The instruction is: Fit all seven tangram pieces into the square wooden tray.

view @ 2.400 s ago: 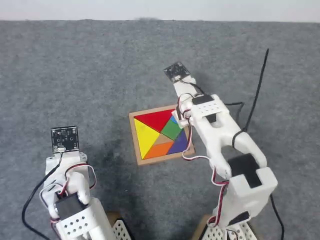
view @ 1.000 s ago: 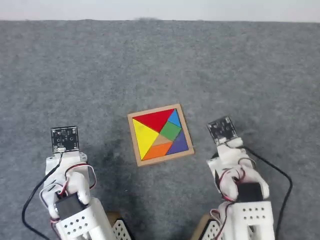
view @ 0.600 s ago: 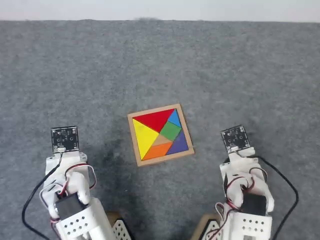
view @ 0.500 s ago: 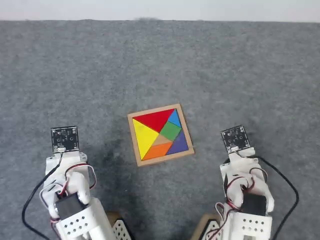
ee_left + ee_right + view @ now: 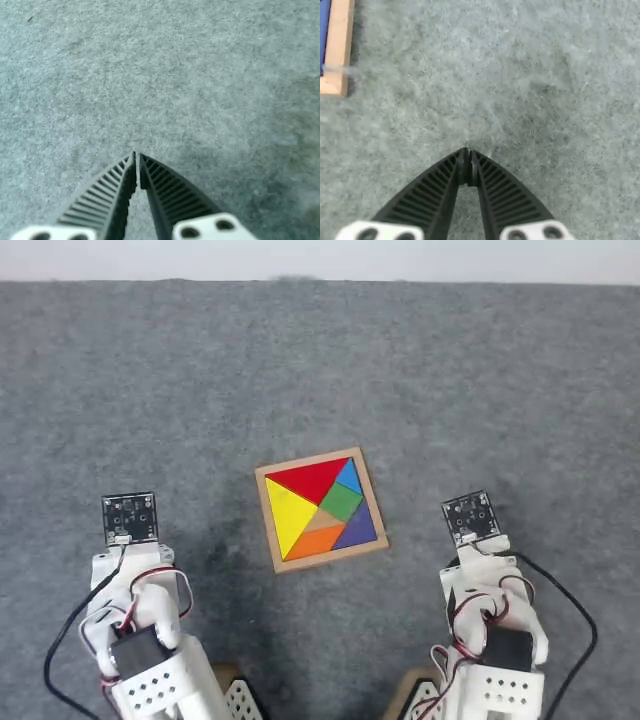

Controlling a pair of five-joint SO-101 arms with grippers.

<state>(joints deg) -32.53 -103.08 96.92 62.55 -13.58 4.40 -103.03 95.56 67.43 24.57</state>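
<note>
Tray (image 5: 335, 552) sits mid-tabletop (image 5: 450, 370), turned slightly askew, between the two arms and a little ahead of them. Seven pieces lie inside it, edge to edge: red (image 5: 310, 480), yellow (image 5: 284, 515), blue (image 5: 349, 477), green (image 5: 342, 501), tan (image 5: 322, 519), orange (image 5: 315, 540), purple (image 5: 357, 528). No gaps seen; the task looks done.

Left gripper (image 5: 136, 157) is pressed together and empty over bare grey felt, well apart from the tray. Right gripper (image 5: 468, 151) is likewise pressed together with nothing in it; a corner of the tray's rim is near it, not touching.

Handling, as a guess: the pieces look thin, stiff, light and smooth-painted. Packed flush, they offer no side edge to pinch, so any fix would mean nudging from above. The tray itself is rigid; the raised rim is the place to take hold. The felt should keep it from sliding much.
</note>
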